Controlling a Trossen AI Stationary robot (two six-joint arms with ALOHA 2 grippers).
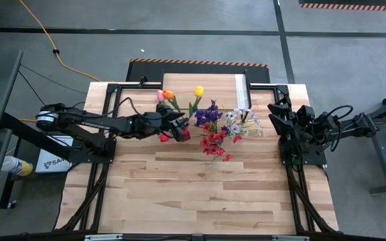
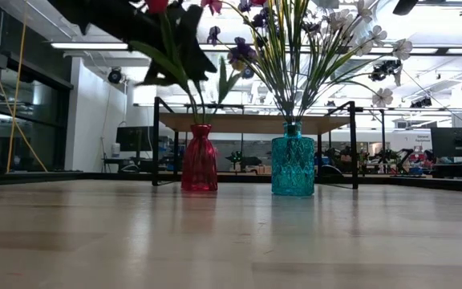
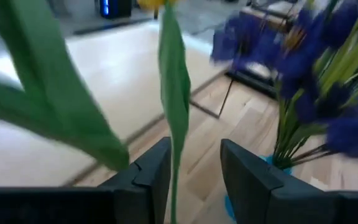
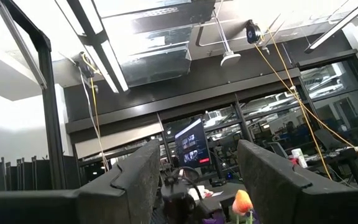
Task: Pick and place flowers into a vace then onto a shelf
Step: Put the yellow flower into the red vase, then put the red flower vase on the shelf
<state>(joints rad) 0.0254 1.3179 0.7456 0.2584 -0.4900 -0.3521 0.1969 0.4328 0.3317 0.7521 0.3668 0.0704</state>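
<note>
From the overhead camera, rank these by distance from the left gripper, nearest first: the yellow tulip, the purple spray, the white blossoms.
Measured from the left gripper, near the table's middle:
1. Yellow tulip, just beyond it toward the shelf.
2. Purple spray, a little off on its right-arm side; too close to the tulip to rank firmly.
3. White blossoms, clearly farthest, toward the right arm.

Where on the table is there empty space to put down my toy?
The bare wooden plank tabletop in front of the red glass vase and teal glass vase is free. Around the vases it's crowded with flowers and the left gripper.
</note>
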